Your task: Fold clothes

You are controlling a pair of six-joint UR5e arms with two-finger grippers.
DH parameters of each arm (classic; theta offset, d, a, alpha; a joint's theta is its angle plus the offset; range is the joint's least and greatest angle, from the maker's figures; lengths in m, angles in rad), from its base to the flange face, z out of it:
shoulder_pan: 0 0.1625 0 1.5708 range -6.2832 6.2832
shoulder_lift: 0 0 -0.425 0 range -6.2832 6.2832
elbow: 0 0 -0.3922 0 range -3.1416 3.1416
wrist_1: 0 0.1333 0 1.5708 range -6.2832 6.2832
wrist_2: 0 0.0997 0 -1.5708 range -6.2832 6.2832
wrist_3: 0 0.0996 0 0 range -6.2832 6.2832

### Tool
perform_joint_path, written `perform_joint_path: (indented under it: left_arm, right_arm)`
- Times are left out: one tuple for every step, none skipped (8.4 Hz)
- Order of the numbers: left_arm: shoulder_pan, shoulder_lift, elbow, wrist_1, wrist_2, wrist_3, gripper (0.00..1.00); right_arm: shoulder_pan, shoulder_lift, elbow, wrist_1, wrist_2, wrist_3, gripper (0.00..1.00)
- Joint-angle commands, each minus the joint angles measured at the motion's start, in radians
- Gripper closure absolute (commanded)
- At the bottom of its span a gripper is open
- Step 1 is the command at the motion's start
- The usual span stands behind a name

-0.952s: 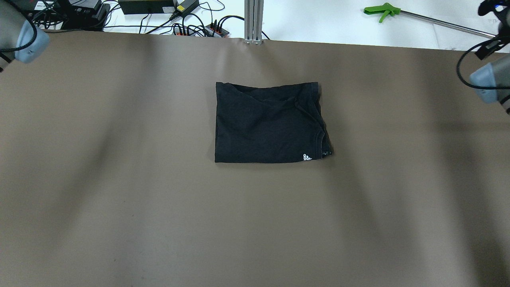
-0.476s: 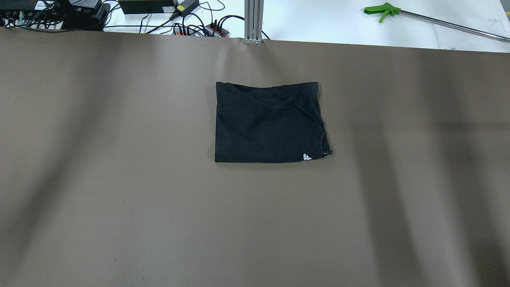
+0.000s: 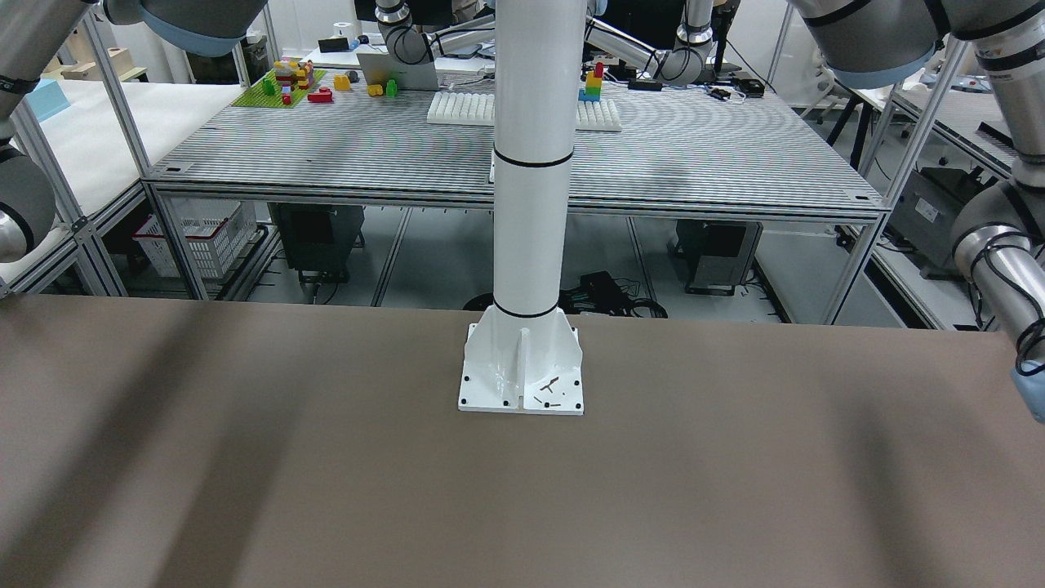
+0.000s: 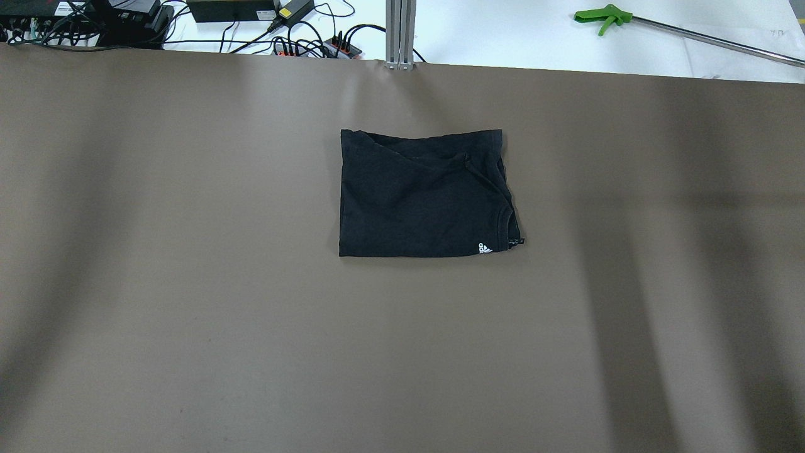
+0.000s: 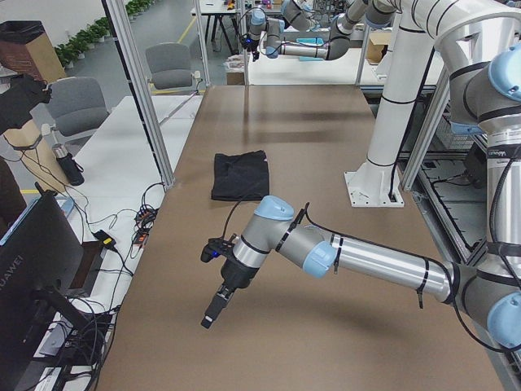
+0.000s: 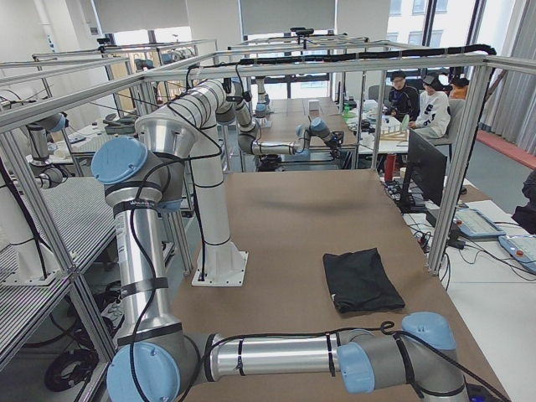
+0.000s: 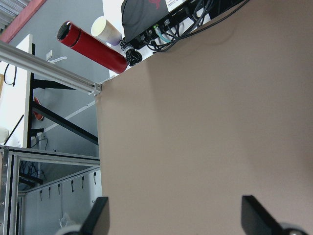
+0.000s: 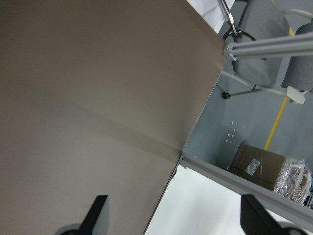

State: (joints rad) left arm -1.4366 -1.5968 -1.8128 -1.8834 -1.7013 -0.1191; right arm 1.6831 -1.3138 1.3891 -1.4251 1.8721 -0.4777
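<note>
With the left end effector (image 7: 177, 218) and right end effector (image 8: 175, 218) released and empty, pinching only the top layer of the clothes (image 4: 427, 195) risks dragging the fold open.

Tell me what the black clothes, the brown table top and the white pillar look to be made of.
Black clothes: thin knit fabric, likely cotton jersey, matte; soft creases, stitched hems, a small white logo at one corner.
Brown table top: smooth matte sheet, perhaps paper or vinyl; no grain, only soft shadows.
White pillar: probably painted metal, glossy; highlights on its bolted base plate.
</note>
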Motion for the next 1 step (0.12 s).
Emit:
perform_joint_path:
  left_arm:
    - [-0.018,0.044,-0.017,0.001,0.056,-0.005,0.05]
  right_arm:
    - [0.003,-0.012,0.01,0.002,-0.019,0.001,0.06]
